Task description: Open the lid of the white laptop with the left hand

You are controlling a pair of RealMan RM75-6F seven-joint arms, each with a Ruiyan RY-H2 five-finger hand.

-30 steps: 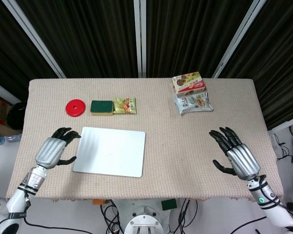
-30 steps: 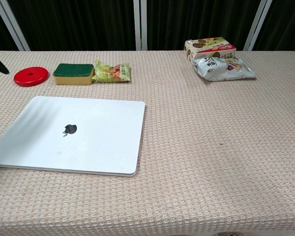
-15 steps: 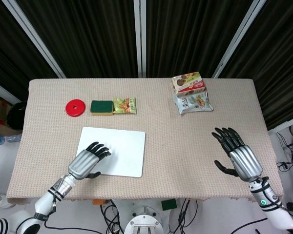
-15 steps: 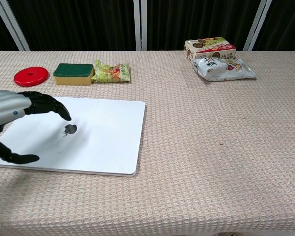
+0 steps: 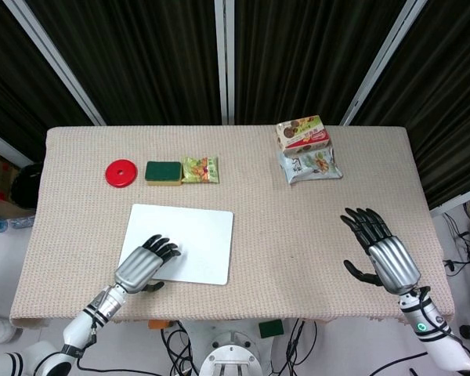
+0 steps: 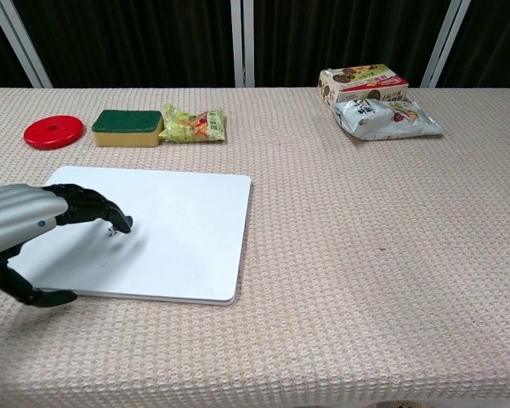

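Where left hand covers: laptop logo.

I see bright, even overhead light, both views sharp; soft shadow under left robot hand; dark backdrop far.

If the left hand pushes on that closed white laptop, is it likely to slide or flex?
The white laptop looks like a rigid flat slab, so it probably won't flex. It lies flat on a coarse woven tablecloth, which likely resists sliding. The left hand is over its near-left corner; the smooth lid may be slippery for fingertips.
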